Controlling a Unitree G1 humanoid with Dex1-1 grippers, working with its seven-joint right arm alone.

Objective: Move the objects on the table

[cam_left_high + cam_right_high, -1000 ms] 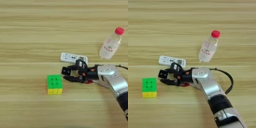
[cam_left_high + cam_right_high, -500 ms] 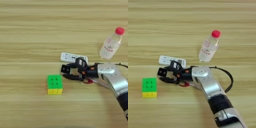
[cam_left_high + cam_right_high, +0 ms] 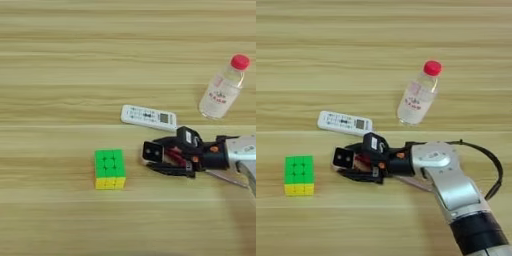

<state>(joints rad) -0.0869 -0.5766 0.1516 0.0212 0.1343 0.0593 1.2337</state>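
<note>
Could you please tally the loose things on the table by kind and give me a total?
Puzzle cube: 1
Bottle: 1
Remote control: 1
Red-handled scissors in the right gripper: 1
Total: 4

- Both views look steeply down from above onto the worktop (image 3: 60, 60), which fills each one.
- They share the cube (image 3: 109, 168), remote (image 3: 344, 123) and bottle (image 3: 222, 89).
- The right eye view reaches further right, showing more of the forearm (image 3: 456, 187).
</note>
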